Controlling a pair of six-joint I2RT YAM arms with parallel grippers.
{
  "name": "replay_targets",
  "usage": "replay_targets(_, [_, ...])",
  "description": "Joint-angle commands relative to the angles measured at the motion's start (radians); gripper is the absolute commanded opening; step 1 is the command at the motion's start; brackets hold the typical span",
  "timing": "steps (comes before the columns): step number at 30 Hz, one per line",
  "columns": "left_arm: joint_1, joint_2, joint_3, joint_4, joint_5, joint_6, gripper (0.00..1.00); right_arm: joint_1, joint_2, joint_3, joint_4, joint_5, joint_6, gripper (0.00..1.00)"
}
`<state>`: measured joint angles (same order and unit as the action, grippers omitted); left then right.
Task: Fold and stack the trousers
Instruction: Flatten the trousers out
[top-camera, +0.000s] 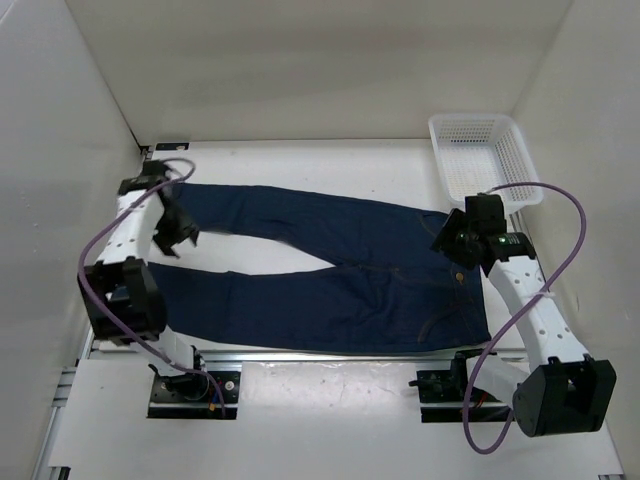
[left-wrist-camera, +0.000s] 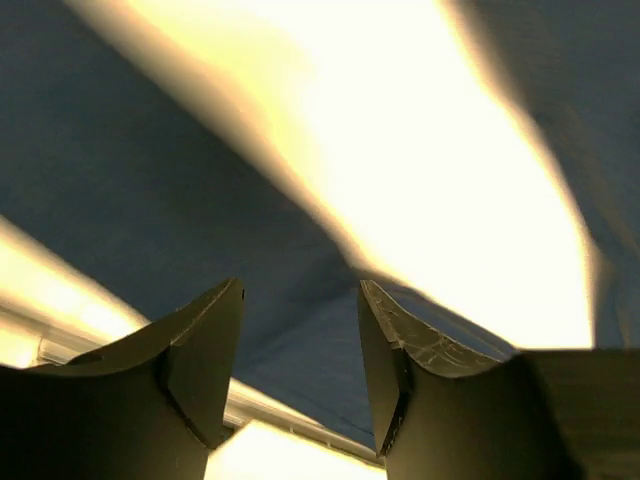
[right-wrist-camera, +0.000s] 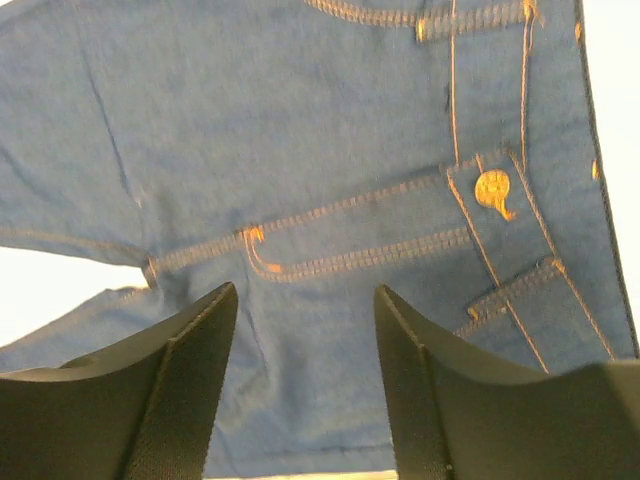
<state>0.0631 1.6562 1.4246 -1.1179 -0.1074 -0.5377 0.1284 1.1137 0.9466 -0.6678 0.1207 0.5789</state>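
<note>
the trousers (top-camera: 330, 270) lie flat and unfolded on the table (top-camera: 300, 165). the waist points right and the two legs splay in a narrow v toward the left. no fold has been made yet. the step in hand appears to be bringing the far leg over the near one.

the left gripper (top-camera: 175, 235) hovers over the gap between the legs near their cuff ends, jaws apart and empty. the right gripper (top-camera: 452, 240) hovers over the far part of the waist, likewise released and empty. its wrist view shows orange stitching and a button (right-wrist-camera: 492, 190) on the denim below the fingers (right-wrist-camera: 190, 380).

recommended procedure:
- lower each gripper until one finger slides under the far edge of the cloth, then close on both layers of denim.
- pinch the far cuff at the left and the far waistband corner at the right.
- lift both ends together and level, carry them toward the near leg, and lay the edges flush.

uneven lifting is likely to leave a twist at the crotch. the basket (top-camera: 520, 165) sits beyond the waist, apart from the cloth.
</note>
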Motion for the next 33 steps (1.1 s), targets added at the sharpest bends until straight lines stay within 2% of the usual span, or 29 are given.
replay_targets(1, [0.120,-0.070,-0.176,0.070,-0.005,-0.114,0.60,0.011,-0.046,-0.031,-0.062,-0.054,-0.044,0.61])
replay_targets(3, [0.148,-0.044,-0.240,0.081,-0.005,-0.123,0.59,0.011,-0.066,-0.031,-0.072,-0.070,-0.044,0.60])
replay_targets(8, [0.158,0.121,-0.250,0.121,0.018,-0.133,0.59,0.011,-0.084,-0.006,-0.107,-0.070,-0.044,0.60])
replay_targets(10, [0.158,0.219,-0.199,0.131,0.028,-0.133,0.59,0.011,-0.095,0.027,-0.127,-0.058,-0.044,0.60])
replay_targets(14, [0.147,0.321,-0.104,0.132,0.028,-0.133,0.53,0.011,-0.120,0.070,-0.162,-0.029,-0.044,0.60])
replay_targets(19, [0.109,0.396,0.078,0.113,0.009,-0.090,0.53,0.011,-0.161,0.080,-0.196,0.002,-0.034,0.60])
replay_targets(21, [0.099,0.436,0.153,0.054,0.009,-0.081,0.52,0.011,-0.170,0.080,-0.196,0.011,-0.034,0.60])
replay_targets(22, [0.087,0.436,0.224,0.034,-0.023,-0.081,0.52,0.011,-0.170,0.080,-0.205,0.011,-0.034,0.60])
replay_targets(25, [0.076,0.397,0.310,-0.029,-0.081,-0.081,0.58,0.011,-0.160,0.090,-0.214,0.011,-0.034,0.60])
replay_targets(27, [0.101,0.317,0.310,-0.039,-0.097,-0.081,0.62,0.011,-0.160,0.090,-0.214,0.011,-0.034,0.60])
replay_targets(30, [0.226,0.213,0.232,0.003,-0.054,-0.067,0.62,0.011,-0.141,0.090,-0.214,0.011,-0.034,0.60])
replay_targets(33, [0.361,0.186,0.125,0.049,-0.052,-0.010,0.60,0.011,-0.141,0.101,-0.214,0.002,-0.044,0.60])
